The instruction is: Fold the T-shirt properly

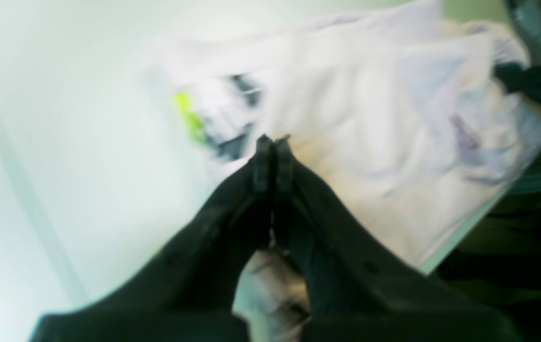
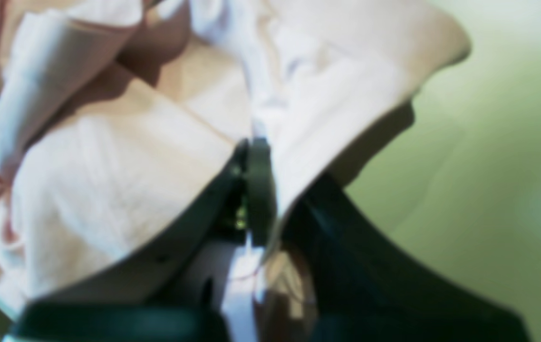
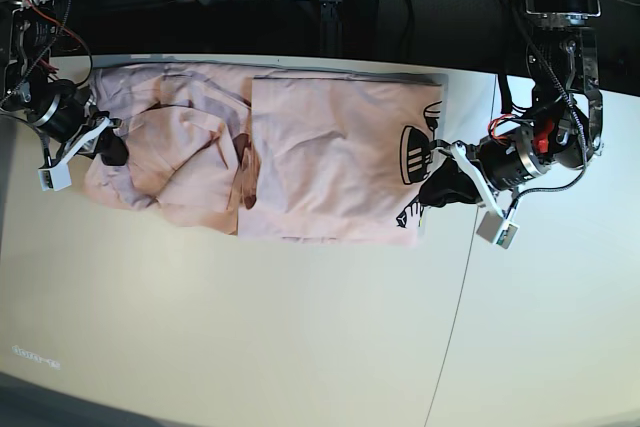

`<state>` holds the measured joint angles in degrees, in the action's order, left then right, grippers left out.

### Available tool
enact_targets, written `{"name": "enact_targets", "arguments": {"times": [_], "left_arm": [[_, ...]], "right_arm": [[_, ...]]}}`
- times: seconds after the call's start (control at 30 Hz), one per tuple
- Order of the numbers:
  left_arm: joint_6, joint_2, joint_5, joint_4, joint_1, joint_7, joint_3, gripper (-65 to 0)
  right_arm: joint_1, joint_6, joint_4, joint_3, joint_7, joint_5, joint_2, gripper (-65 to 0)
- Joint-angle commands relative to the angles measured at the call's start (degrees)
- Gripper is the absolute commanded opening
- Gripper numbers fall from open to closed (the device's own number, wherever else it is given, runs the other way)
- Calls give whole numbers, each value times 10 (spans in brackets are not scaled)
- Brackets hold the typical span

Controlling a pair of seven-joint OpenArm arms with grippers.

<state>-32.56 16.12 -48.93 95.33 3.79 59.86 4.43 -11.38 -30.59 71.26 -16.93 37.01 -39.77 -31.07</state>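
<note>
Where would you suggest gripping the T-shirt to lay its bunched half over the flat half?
Probably the outer edge of the T-shirt at its crumpled end, approached from outside the cloth, where the right gripper sits. That edge lies loose and raised; the middle lies flat on the table.

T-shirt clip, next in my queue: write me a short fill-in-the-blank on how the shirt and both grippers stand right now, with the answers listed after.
1. The T-shirt lying on the white table is pale ____ in colour.
2. In the right wrist view, the right gripper is shut on a fold of the ____.
3. In the left wrist view, the jaws of the left gripper are ____, with nothing visibly between the tips.
4. In the base view, black lettering shows at the shirt edge nearest the ____ gripper.

Missing words: pink; T-shirt; shut; left
</note>
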Motion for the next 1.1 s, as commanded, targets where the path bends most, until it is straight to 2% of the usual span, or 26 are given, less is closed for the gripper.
{"name": "enact_targets", "arguments": {"times": [0.0,0.2,0.4,0.57,0.7,1.07], "left_arm": [[-12,10,-10,9,-7,-6,2,-650],[-12,35,-10,9,3,0,2,-650],[-14,37,-6,9,39,-1,2,-650],[-14,37,10,9,64,-22,2,-650],[-14,37,12,9,77,-27,1,-650],[-14,35,12,9,79,-33,0,-650]], "right_arm": [[-7,-16,-9,-11,47,53,-21,-650],[-7,-16,-14,-74,46,42,-53,-650],[-7,-18,-11,-149,68,-66,-54,-650],[-7,-18,9,-186,76,-94,-54,-650],[-7,-18,50,-198,96,-131,-54,-650],[-7,-18,199,-192,100,-132,-50,-650]]}}
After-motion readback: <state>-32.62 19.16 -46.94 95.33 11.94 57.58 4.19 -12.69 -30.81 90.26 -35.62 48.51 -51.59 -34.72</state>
